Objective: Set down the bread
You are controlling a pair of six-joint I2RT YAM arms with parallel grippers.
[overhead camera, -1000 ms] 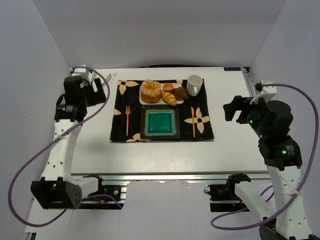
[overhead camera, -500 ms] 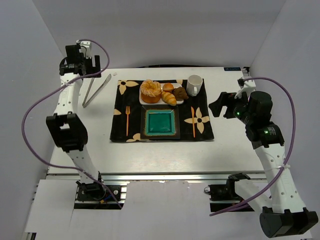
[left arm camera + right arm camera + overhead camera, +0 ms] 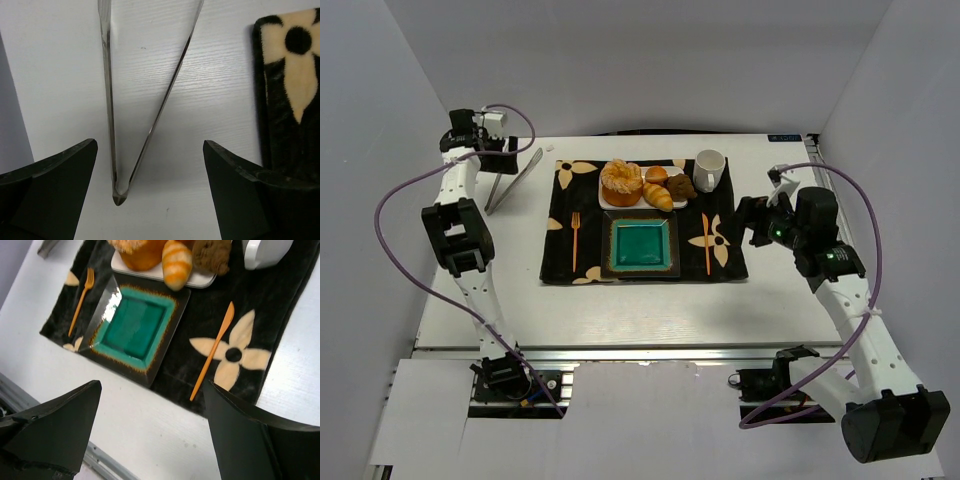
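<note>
Bread [image 3: 621,181]: upper centre of top view, set on L end of white tray [image 3: 202,279], croissant [image 3: 658,196] just beside.
L gripper [image 3: 149,150]: fingers spread wide, nothing gripped; tongs [image 3: 161,100] seen on table btwn them, upper left of top view.
R gripper [image 3: 150,390]: fingers wide apart, empty; held at right of frame, beside mat [image 3: 560,250].

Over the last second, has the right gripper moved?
Yes. The right gripper has shifted left, from well clear of the placemat to its right edge.

White arms [image 3: 852,318], black joints [image 3: 455,236] — looping purple cables [image 3: 876,250]
</note>
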